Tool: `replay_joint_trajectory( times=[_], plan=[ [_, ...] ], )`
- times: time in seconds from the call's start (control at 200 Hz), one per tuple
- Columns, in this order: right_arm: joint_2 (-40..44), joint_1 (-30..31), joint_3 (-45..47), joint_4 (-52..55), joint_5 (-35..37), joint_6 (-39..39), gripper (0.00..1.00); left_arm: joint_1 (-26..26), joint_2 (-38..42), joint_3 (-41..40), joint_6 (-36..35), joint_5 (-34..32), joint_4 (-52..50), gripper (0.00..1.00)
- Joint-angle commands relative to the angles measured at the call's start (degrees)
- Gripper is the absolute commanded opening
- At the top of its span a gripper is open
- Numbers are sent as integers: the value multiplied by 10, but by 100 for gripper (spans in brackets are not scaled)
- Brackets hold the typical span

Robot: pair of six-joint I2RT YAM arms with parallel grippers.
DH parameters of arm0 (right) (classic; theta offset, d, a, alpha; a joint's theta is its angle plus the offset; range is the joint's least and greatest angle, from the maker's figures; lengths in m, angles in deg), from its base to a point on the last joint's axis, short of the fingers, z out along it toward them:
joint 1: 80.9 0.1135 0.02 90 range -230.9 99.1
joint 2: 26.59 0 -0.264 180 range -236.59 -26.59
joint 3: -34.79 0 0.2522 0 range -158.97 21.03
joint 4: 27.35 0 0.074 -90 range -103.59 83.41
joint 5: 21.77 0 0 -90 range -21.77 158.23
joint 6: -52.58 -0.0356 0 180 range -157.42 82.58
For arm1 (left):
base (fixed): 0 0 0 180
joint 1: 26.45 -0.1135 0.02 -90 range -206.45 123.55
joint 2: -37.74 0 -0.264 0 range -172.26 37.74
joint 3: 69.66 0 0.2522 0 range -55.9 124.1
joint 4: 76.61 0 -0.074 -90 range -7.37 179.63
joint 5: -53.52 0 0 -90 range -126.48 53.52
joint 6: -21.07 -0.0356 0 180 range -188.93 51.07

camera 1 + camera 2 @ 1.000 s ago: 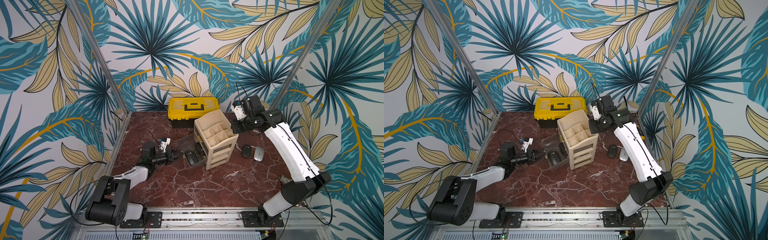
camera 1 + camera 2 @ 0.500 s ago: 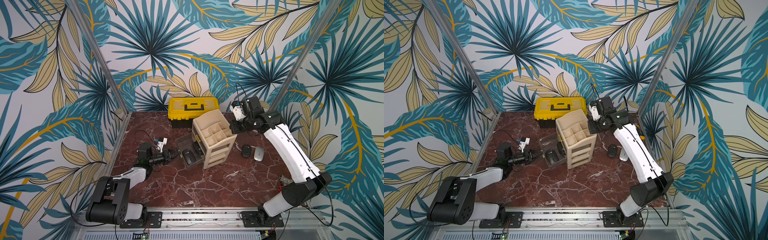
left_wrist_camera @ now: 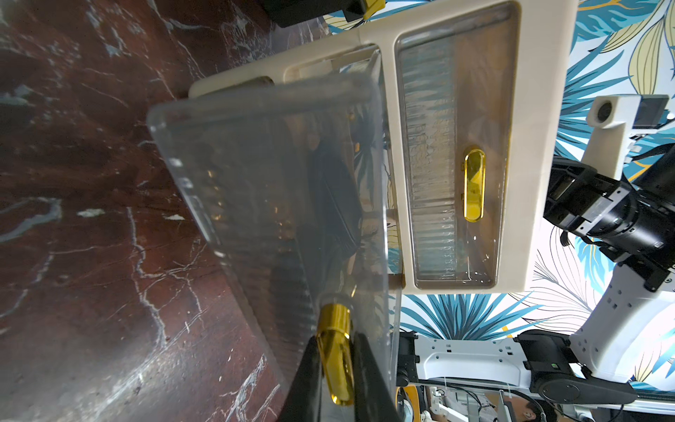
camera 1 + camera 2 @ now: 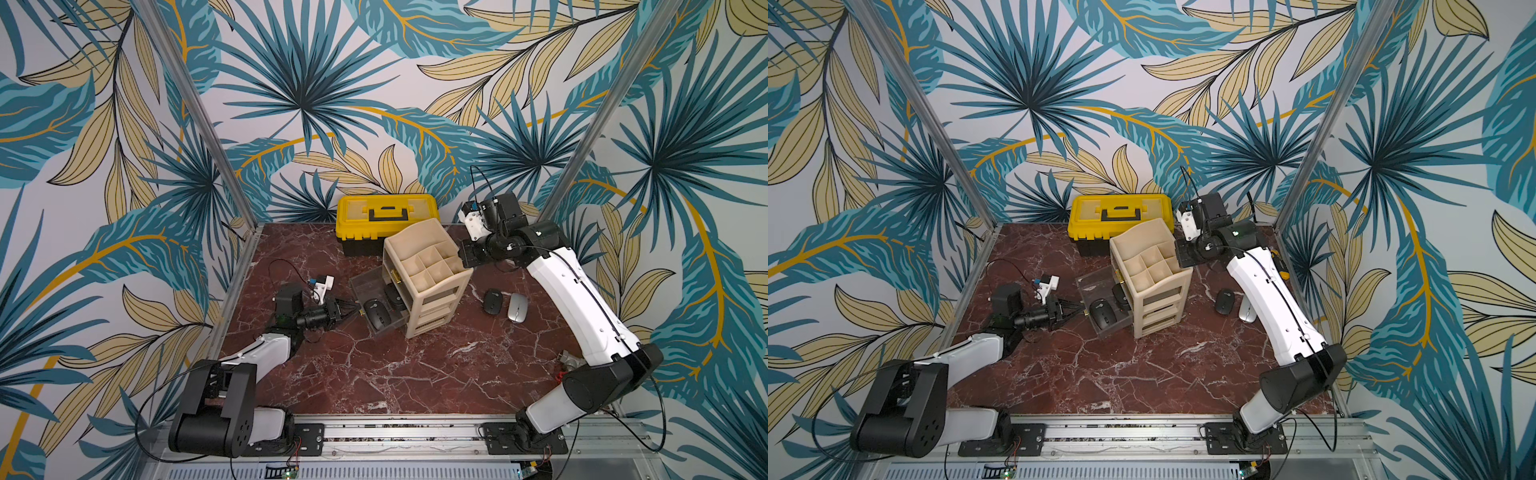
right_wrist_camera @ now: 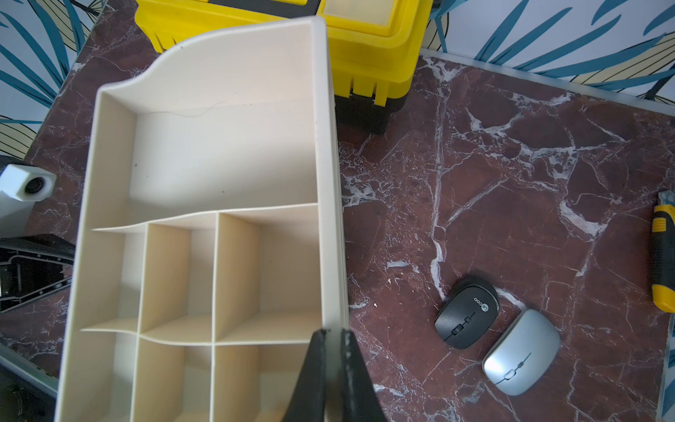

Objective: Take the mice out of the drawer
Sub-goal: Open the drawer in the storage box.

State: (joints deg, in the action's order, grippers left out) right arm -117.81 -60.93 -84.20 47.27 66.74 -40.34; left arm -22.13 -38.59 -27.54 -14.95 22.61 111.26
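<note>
Left jaws narrow, clamped on gold handle (image 3: 330,321) of drawer (image 3: 255,182). Right jaws pinched shut on organizer (image 5: 222,128) rim. Drawer open toward left arm. Front mouse (image 4: 376,312) lies just past the handle, rear mouse (image 4: 392,297) partly under organizer. Black mouse (image 4: 493,301) and silver mouse (image 4: 518,307) lie side by side on tabletop (image 4: 415,374), beside right arm. Drawer out slightly further than a second ago.

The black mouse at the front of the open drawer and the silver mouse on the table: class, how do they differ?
Colour: the drawer mouse is matte black; the silver mouse is silver-grey.
Place: the drawer mouse lies inside the clear drawer; the silver mouse lies on the marble table, beside another black mouse.
Shared: both are flat ovals lying top up, neither gripped.
</note>
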Motion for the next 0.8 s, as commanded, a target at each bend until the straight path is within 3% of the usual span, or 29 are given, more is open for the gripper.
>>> replay_joint_trajectory(
  times=[0.0, 0.26, 0.556, 0.796],
  plan=[
    [-4, -14, -22, -57, 67, -7, 0, 0, 34, 41, -63, -5, -77, 0],
    [-9, -13, -19, -62, 58, -9, 0, 2, 106, 127, -132, -47, -280, 0],
    [-1, -1, -18, -65, 46, 5, 0, 15, 56, 137, -83, -34, -209, 0],
    [-2, 7, -25, -68, 46, 13, 0, 23, 54, 181, -86, -40, -248, 0]
  ],
)
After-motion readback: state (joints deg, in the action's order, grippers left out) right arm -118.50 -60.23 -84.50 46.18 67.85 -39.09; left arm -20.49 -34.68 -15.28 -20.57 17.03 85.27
